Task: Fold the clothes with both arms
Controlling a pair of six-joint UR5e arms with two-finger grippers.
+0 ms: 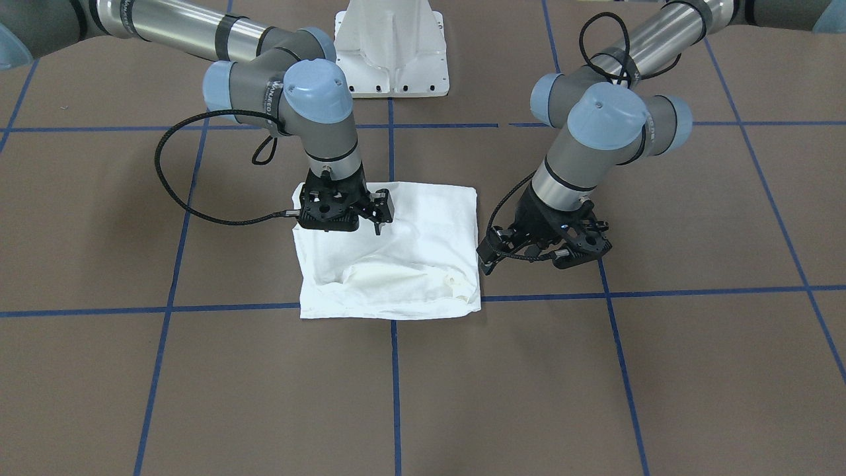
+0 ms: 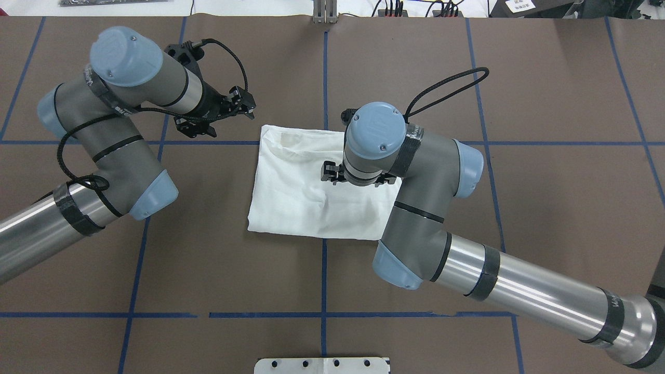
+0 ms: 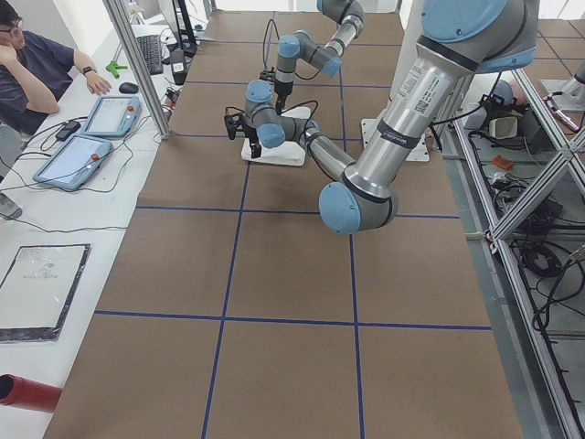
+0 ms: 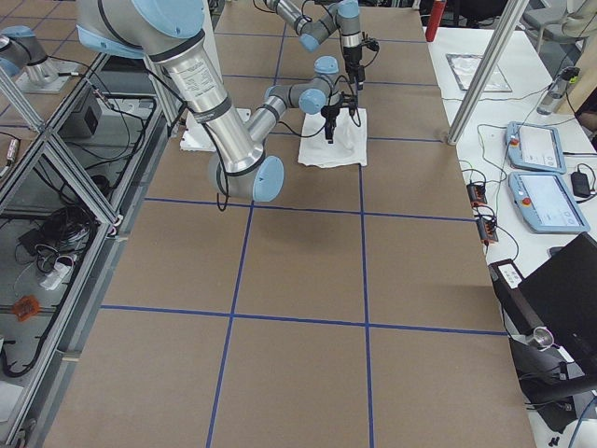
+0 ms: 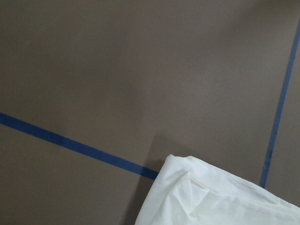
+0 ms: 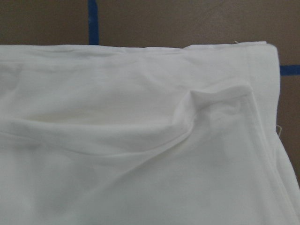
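The white T-shirt point(image 1: 396, 264) lies folded into a rough rectangle on the brown table, with a rumpled fold along the edge far from the robot. It also shows in the overhead view point(image 2: 296, 192) and fills the right wrist view point(image 6: 140, 140). My right gripper point(image 1: 381, 213) hangs just above the shirt with its jaws apart, holding nothing; in the overhead view its own wrist partly hides it. My left gripper point(image 2: 248, 105) is off the cloth, just beyond the shirt's far left corner, open and empty. The left wrist view shows that corner point(image 5: 206, 197).
The white robot pedestal point(image 1: 391, 53) stands behind the shirt. Blue tape lines point(image 2: 324, 78) grid the brown table. In the exterior left view an operator point(image 3: 37, 64) sits by two tablets point(image 3: 91, 137) beyond the table's far edge.
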